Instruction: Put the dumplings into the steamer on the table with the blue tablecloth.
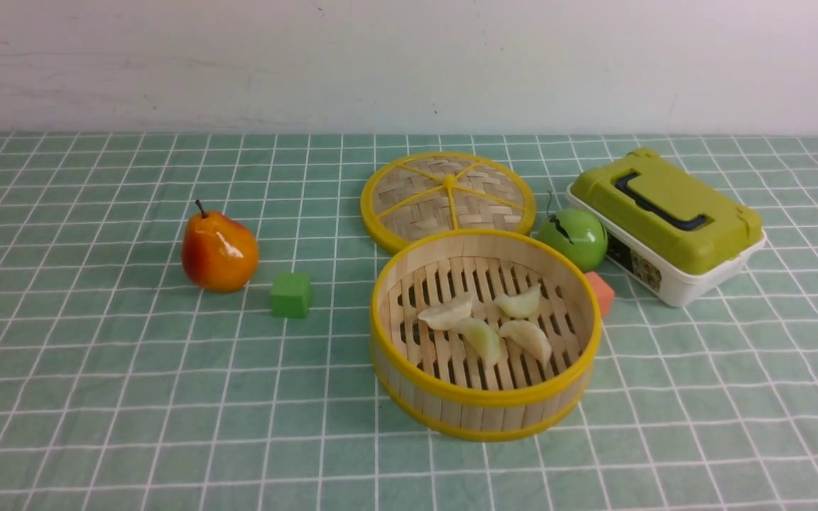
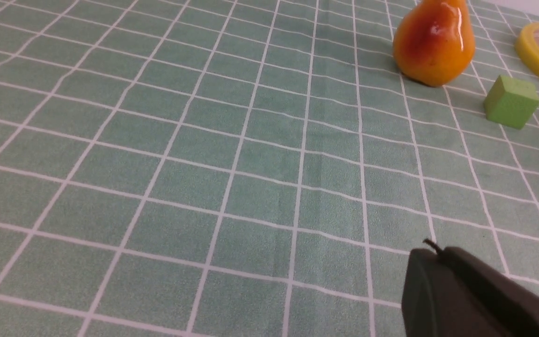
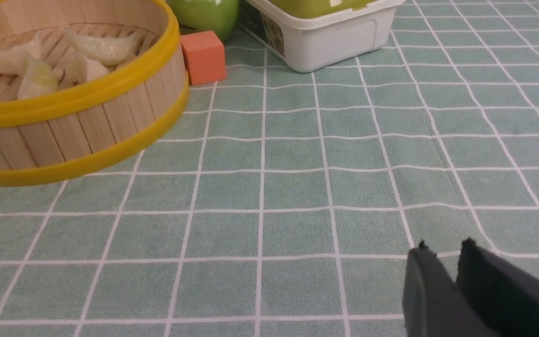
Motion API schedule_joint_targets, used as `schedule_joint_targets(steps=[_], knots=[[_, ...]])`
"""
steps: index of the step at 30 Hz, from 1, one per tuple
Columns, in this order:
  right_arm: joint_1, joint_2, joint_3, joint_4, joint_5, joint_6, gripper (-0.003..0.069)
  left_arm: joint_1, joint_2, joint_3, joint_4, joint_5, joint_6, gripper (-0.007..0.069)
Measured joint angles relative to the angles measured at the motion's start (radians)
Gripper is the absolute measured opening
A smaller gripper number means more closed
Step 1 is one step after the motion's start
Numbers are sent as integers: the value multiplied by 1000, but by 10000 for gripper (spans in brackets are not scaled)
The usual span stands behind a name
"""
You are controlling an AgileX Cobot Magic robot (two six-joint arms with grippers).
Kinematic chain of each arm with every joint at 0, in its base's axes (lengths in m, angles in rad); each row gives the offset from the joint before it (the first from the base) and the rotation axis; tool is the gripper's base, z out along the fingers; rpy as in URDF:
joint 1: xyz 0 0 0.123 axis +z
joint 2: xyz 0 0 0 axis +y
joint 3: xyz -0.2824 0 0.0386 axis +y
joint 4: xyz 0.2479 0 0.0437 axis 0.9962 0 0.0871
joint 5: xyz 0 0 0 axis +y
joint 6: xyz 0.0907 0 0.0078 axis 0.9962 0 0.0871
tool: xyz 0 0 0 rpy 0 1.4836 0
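Note:
Several pale dumplings lie together on the slatted floor of the round bamboo steamer, which stands right of centre on the teal gridded tablecloth. The right wrist view shows the steamer with the dumplings inside. No dumpling lies on the cloth. Neither arm shows in the front view. My left gripper is shut and empty, low over bare cloth, well short of the pear. My right gripper is part open and empty over bare cloth, to the right of the steamer and apart from it.
The woven yellow-spoked lid lies flat behind the steamer. A green apple, an orange cube and a green-lidded white box stand at its right rear. A pear and a green cube stand to its left.

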Motion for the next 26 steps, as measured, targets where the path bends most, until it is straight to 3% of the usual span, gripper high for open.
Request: schedule_joint_targets(steps=[26], knots=[[0, 0, 0, 0, 0, 0, 139, 0, 0, 0, 1, 0, 1, 7]])
